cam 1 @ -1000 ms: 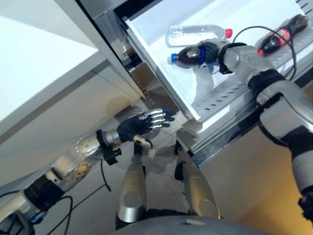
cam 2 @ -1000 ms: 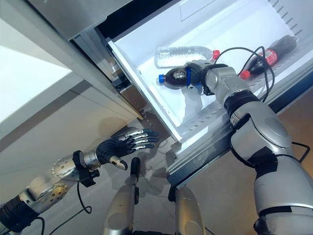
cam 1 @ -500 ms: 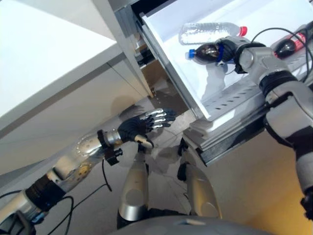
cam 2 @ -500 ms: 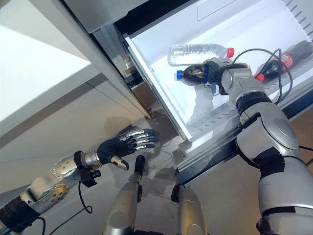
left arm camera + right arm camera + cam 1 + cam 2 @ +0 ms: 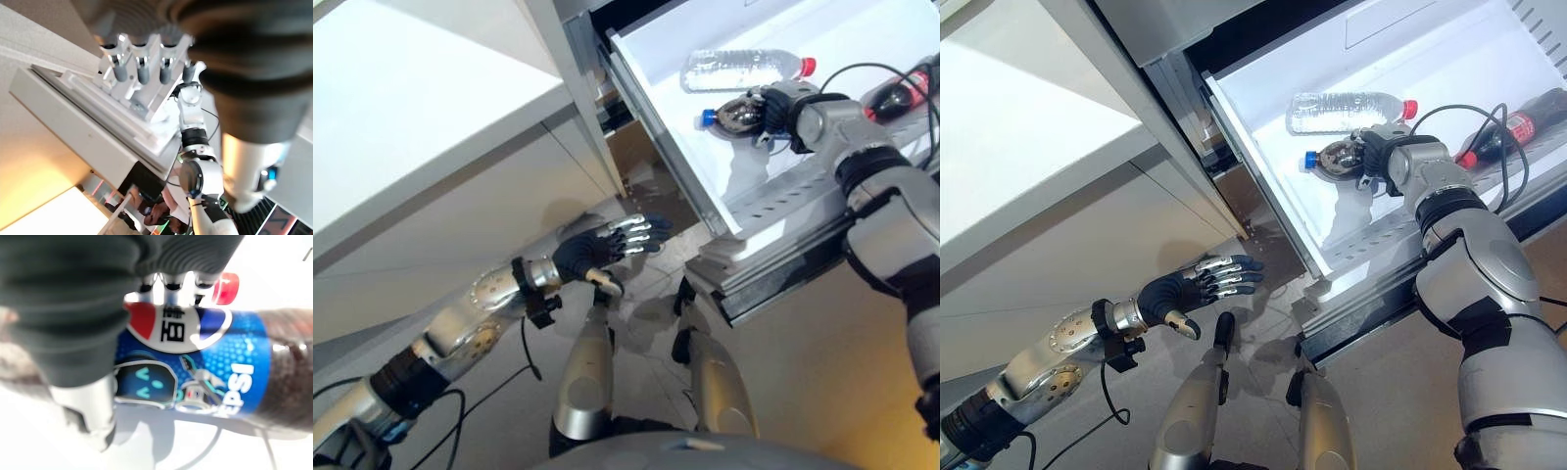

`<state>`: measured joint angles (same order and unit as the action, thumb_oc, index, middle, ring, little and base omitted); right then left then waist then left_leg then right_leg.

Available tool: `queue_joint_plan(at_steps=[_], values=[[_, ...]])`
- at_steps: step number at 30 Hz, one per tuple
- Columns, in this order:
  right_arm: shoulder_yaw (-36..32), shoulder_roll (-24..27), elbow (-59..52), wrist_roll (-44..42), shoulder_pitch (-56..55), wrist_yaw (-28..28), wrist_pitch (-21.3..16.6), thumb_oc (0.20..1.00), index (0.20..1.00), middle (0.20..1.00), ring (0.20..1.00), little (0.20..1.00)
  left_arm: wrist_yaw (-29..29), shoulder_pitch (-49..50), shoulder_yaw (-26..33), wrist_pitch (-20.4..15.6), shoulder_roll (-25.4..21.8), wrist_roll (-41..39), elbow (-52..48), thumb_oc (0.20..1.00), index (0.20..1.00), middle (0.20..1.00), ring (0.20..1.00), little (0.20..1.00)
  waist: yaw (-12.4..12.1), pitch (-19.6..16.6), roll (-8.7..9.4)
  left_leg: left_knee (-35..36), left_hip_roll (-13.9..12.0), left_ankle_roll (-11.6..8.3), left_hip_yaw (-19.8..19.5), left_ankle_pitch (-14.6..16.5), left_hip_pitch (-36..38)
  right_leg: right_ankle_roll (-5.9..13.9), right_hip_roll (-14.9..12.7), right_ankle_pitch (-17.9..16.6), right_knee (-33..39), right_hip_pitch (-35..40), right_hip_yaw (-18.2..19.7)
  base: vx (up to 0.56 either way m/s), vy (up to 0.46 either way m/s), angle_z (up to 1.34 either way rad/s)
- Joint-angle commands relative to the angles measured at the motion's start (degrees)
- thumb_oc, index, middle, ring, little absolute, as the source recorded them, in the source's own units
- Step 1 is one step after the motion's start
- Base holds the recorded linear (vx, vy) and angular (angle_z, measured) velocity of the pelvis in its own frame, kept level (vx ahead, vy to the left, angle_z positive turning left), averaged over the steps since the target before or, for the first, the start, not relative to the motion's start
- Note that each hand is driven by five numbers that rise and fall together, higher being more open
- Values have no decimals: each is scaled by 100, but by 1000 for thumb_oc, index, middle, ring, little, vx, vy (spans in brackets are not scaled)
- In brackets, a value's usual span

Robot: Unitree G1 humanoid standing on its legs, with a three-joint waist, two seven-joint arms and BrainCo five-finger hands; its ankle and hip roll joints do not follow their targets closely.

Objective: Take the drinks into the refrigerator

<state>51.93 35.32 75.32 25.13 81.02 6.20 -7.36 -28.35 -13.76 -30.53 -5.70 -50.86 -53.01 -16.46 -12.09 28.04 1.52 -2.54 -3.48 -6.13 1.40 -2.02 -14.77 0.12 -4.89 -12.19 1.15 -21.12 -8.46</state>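
Cola bottle (image 5: 1336, 159) lying in the fridge drawer (image 5: 1263, 127), beside the water bottle (image 5: 1347, 105); turned a bit since a moment ago, cap now nearer the drawer's front. Right hand (image 5: 1378, 156) open round it. Left hand (image 5: 1197, 286) spread flat, low, holding nothing. Already let go.

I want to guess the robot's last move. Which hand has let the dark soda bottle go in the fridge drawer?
The right hand. Its fingers are spread open round the dark soda bottle, already inside the white drawer. The left hand hangs open, low beside the drawer.
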Motion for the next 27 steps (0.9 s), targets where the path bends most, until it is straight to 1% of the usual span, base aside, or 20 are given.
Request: queue_joint_plan(at_steps=[1,3,5,6,7,8,9,10,12,14,16,18,19,20,21,22,23,24,25,27], values=[[343,-117,371,-12,-151,73,99,1000,1000,1000,1000,1000,-174,-43,-146,-261,61,-10,-659,1000,1000,1000,1000,1000,11,175,-410,632,110,414,-158,-253,101,548,-67,731,-1082,-176,54,0,0,0],[428,91,75,-307,79,75,23,1000,1000,1000,1000,1000,-227,-64,-120,-247,105,-43,-554,1000,1000,1000,1000,1000,35,175,-337,597,116,407,-161,-219,216,544,-73,766,-1121,-54,50,0,0,0],[441,208,-94,-507,148,92,3,1000,1000,1000,1000,1000,-255,-84,-123,-239,93,-51,-536,1000,1000,1000,1000,1000,48,175,-311,592,117,404,-165,-203,270,547,-77,775,-1127,3,46,0,0,0],[464,462,-533,-914,286,66,-59,1000,1000,1000,1000,1000,-287,-72,-81,-238,78,-86,-487,1000,1000,1000,1000,1000,90,175,-218,577,120,392,-155,-177,384,552,-81,798,-1132,133,44,0,0,0],[465,475,-551,-920,282,74,-50,1000,1000,1000,1000,1000,-289,-74,-84,-237,80,-86,-487,1000,1000,1000,1000,1000,91,175,-222,578,120,392,-157,-177,386,553,-81,796,-1125,139,41,0,0,0],[472,550,-868,-984,266,28,-43,1000,1000,1000,1000,1000,-285,-46,-47,-233,70,-96,-465,1000,1000,1000,1000,1000,122,175,-159,568,115,391,-152,-160,435,556,-83,800,-1125,202,47,0,0,0],[411,953,-1904,-1301,300,117,-67,1000,1000,1000,1000,1000,-250,124,173,-228,10,-78,-458,1000,1000,1000,1000,1000,200,156,-48,554,98,383,-120,-127,520,560,-77,816,-1137,283,61,0,0,0],[399,974,-1951,-1304,286,132,-40,1000,1000,1000,1000,1000,-250,136,182,-223,5,-78,-470,1000,1000,1000,1000,1000,200,163,-47,555,99,383,-119,-125,530,561,-78,819,-1139,292,61,9,12,5],[172,1689,-3273,-1513,161,118,-71,1000,1000,1000,1000,1000,-195,469,515,-203,14,-23,-416,1000,1000,1000,1000,1000,329,91,94,546,69,387,-83,-69,630,567,-72,833,-1151,369,80,32,9,1],[-340,2565,-4892,-1823,-152,240,-34,1000,1000,1000,1000,1000,-198,797,795,-168,-47,-2,-408,1000,1000,1000,1000,1000,434,17,224,531,58,399,-45,-17,722,576,-76,860,-1180,454,91,50,4,-7],[-942,3316,-5954,-2111,-516,261,-111,1000,1000,1000,1000,1000,-246,992,985,-105,-31,49,-331,1000,1000,1000,1000,1000,532,-102,305,511,43,414,-33,35,792,578,-76,897,-1173,538,83,49,-2,-6],[-1568,3712,-6606,-2265,-1150,201,-231,1000,1000,1000,1000,1000,-310,1106,1088,-99,-79,64,-333,1000,1000,1000,1000,1000,592,-186,346,487,41,425,-21,70,840,574,-80,920,-1155,608,82,51,-4,-4],[-2262,3981,-7142,-2320,-1907,221,-300,1000,1000,1000,1000,1000,-359,1276,1287,-79,-49,102,-321,1000,1000,1000,1000,1000,704,-289,362,478,47,443,1,111,908,580,-52,929,-1120,678,111,62,-5,-6],[-2424,3982,-7203,-2309,-2077,233,-290,1000,1000,1000,1000,1000,-363,1288,1282,-74,-84,104,-333,1000,1000,1000,1000,1000,683,-296,387,478,46,444,-2,114,913,581,-51,929,-1114,687,106,64,6,-13],[-2868,4028,-7429,-2330,-2546,236,-324,1000,1000,1000,1000,1000,-378,1352,1365,-85,-75,118,-330,1000,1000,1000,1000,1000,711,-350,398,470,49,448,15,132,938,584,-46,928,-1086,720,121,72,14,-13],[-3786,4006,-7813,-2363,-3576,229,-424,1000,1000,1000,1000,1000,-420,1545,1610,-94,51,164,-309,1000,1000,1000,1000,1000,834,-475,411,470,60,464,51,175,1009,592,-26,932,-986,825,165,72,14,-18],[-3995,3987,-7891,-2350,-3799,244,-417,1000,1000,1000,1000,1000,-427,1556,1598,-89,9,168,-323,1000,1000,1000,1000,1000,802,-483,439,471,58,465,47,177,1014,593,-25,928,-973,838,160,110,19,-9],[-4792,3769,-8144,-2312,-4751,176,-527,1000,1000,1000,1000,1000,-455,1691,1768,-126,95,199,-307,1000,1000,1000,1000,1000,886,-591,457,459,64,475,82,220,1064,610,-13,916,-878,902,208,58,12,-5],[-4973,3741,-8216,-2300,-4951,185,-525,1000,1000,1000,1000,1000,-460,1694,1747,-125,56,202,-319,1000,1000,1000,1000,1000,851,-600,479,459,62,475,79,224,1067,611,-12,912,-865,912,204,74,21,-2],[-5683,3486,-8458,-2259,-5868,241,-611,1000,1000,1000,1000,1000,-506,1802,1884,-165,89,250,-323,1000,1000,1000,1000,1000,901,-690,500,435,76,483,131,270,1105,631,-4,894,-776,975,262,42,18,-14]])
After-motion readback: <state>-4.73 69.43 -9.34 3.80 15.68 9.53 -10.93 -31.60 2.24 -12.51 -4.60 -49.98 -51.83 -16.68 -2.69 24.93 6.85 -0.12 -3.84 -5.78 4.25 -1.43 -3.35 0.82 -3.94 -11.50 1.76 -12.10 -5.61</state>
